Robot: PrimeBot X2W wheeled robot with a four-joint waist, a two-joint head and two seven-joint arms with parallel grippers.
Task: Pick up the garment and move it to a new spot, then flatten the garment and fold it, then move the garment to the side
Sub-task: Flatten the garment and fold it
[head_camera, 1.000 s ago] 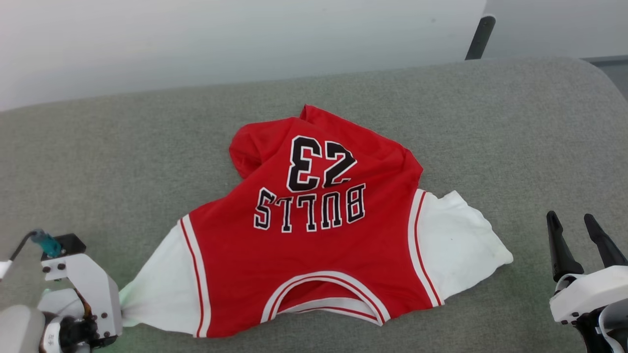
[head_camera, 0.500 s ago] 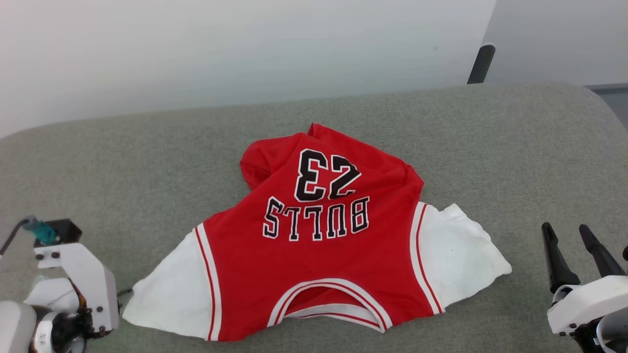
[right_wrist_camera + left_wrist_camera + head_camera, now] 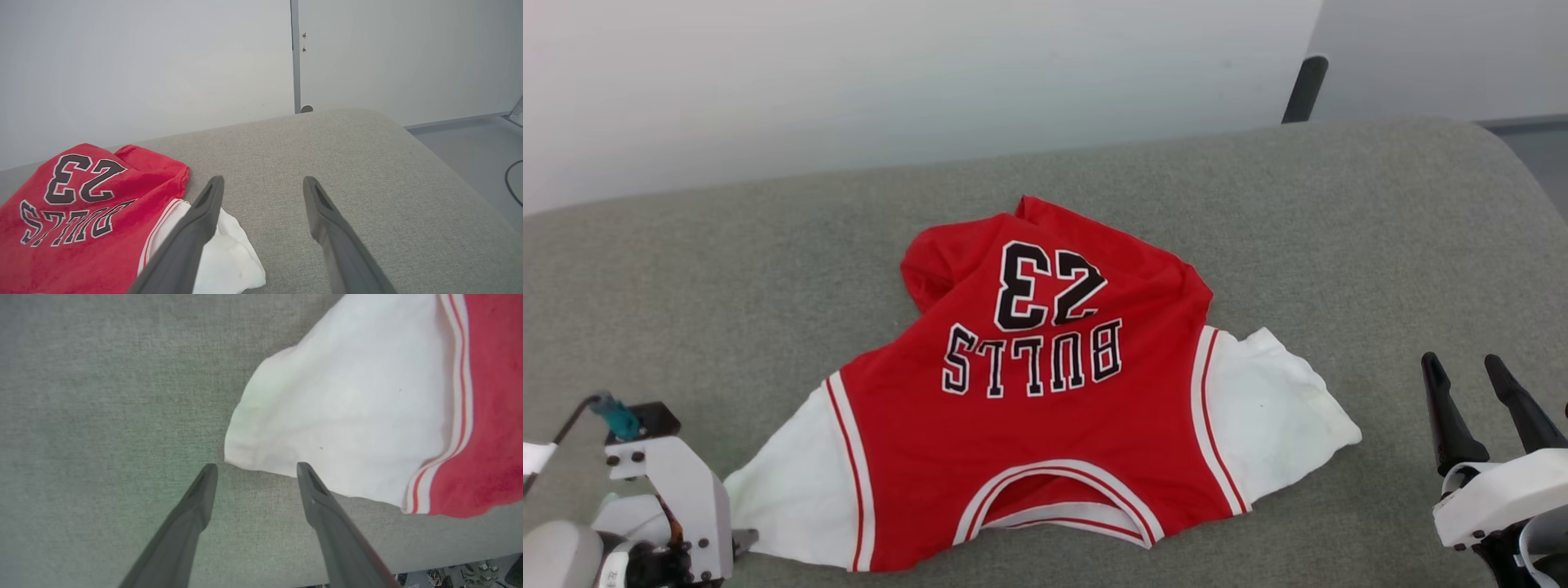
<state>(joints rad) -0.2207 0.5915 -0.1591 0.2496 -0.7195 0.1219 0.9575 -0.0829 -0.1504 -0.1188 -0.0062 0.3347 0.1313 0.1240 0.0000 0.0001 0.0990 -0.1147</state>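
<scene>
Shirt (image 3: 1045,425) lies rumpled on the grey cushion (image 3: 1339,229), collar toward me. My left claw (image 3: 256,467), spread and empty, sits just beside its sleeve (image 3: 347,416). My right claw (image 3: 1460,361) is spread too, apart from the shirt.

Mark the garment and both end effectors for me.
garment (image 3: 1045,441): head view, red chest panel.
left end effector (image 3: 257,466): left wrist view, midway between fingertips.
right end effector (image 3: 263,179): right wrist view, midway between fingertips.

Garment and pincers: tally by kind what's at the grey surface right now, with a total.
Garment: 1, red with white sleeves.
Pincers: 2, left pincer and right pincer, both open, holding nothing.
Total: 3.
</scene>
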